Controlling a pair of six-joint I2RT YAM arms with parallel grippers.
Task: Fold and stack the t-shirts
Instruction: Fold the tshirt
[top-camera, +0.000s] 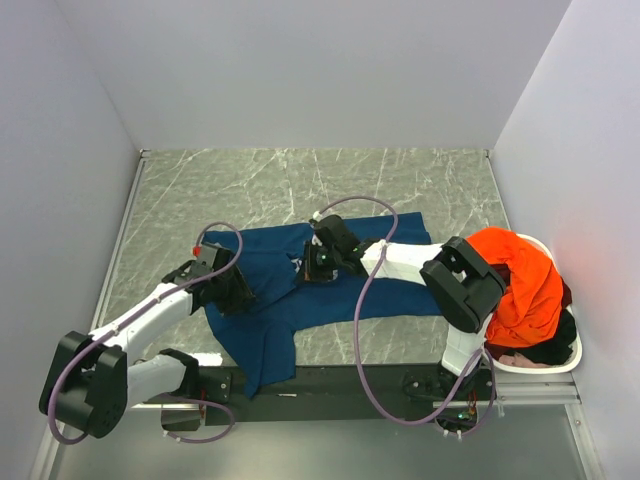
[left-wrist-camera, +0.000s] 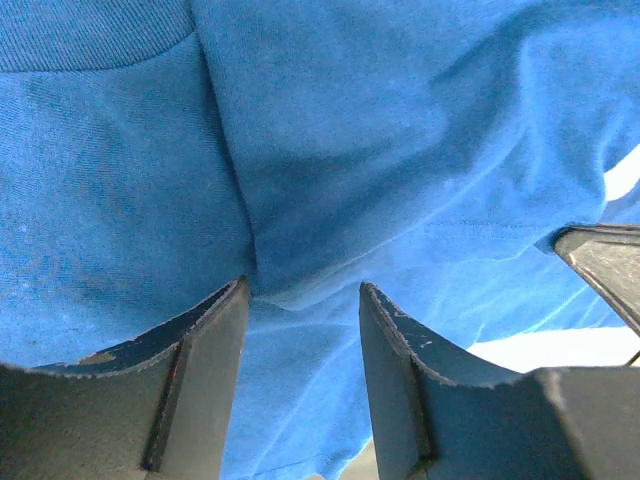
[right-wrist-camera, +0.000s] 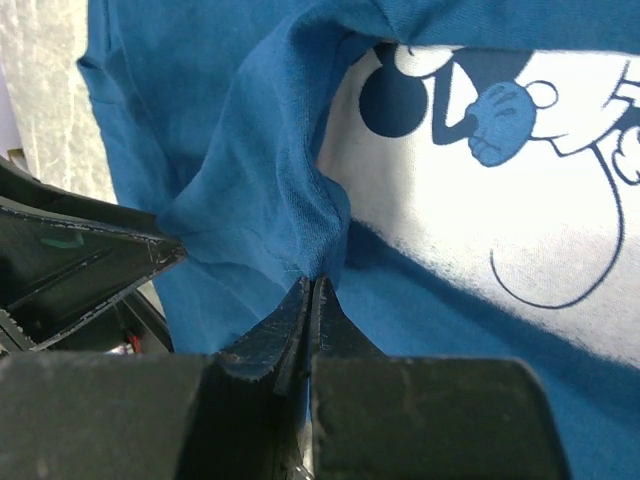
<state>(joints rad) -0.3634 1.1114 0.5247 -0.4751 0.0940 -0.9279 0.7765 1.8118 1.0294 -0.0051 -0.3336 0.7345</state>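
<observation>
On marble table (top-camera: 300, 180), right gripper (right-wrist-camera: 308, 290) clamped on navy t-shirt (right-wrist-camera: 220, 150), left gripper (left-wrist-camera: 302, 288) half-open over it

basket (top-camera: 548, 369) half hidden, mouse print (right-wrist-camera: 500, 210) cropped

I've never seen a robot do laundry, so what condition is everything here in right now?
Navy blue cloth t-shirt with mouse print: spread out, rumpled, unfolded.
Bright orange cloth t-shirt: heaped atop basket.
White oval plastic basket: upright, full.
Left jaws: open over blue shirt.
Right jaws: shut on a blue fold.
</observation>
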